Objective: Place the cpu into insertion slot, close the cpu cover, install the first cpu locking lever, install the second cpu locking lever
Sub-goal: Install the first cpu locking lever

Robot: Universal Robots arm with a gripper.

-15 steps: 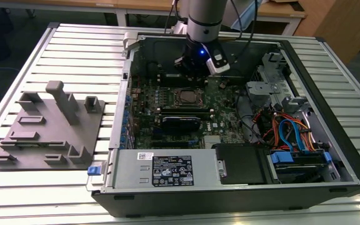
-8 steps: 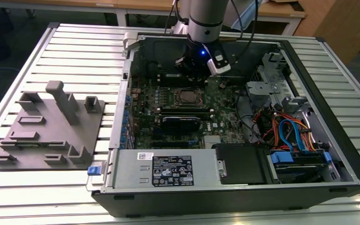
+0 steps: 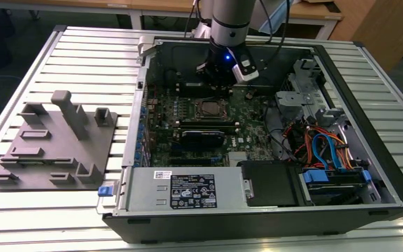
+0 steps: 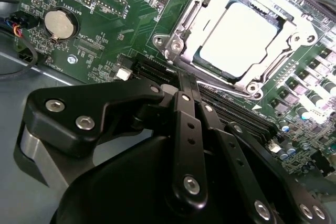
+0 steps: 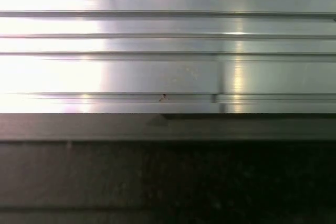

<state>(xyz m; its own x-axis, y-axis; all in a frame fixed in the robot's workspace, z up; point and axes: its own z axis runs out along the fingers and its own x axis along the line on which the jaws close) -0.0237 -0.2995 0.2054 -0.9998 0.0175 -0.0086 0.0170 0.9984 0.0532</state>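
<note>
The cpu [image 4: 239,34] lies flat in its socket on the green motherboard, its pale metal face showing through the window of the cpu cover [image 4: 195,19]. The grey metal cover is down around the chip. A thin metal lever [image 4: 212,78] runs along the socket's edge nearest the fingers. My gripper [image 4: 184,80] is shut with nothing between its black fingers, and its tips hover just beside that edge of the socket. In the exterior view the gripper [image 3: 218,86] hangs inside the open computer case, a little behind the socket [image 3: 207,108].
The computer case [image 3: 369,131] lies open on a slatted aluminium table [image 5: 168,72]. A grey fixture plate [image 3: 54,144] with upright blocks sits at the exterior view's left. A coin battery [image 4: 60,22], memory slots [image 4: 247,116] and coloured cables [image 3: 324,147] surround the socket.
</note>
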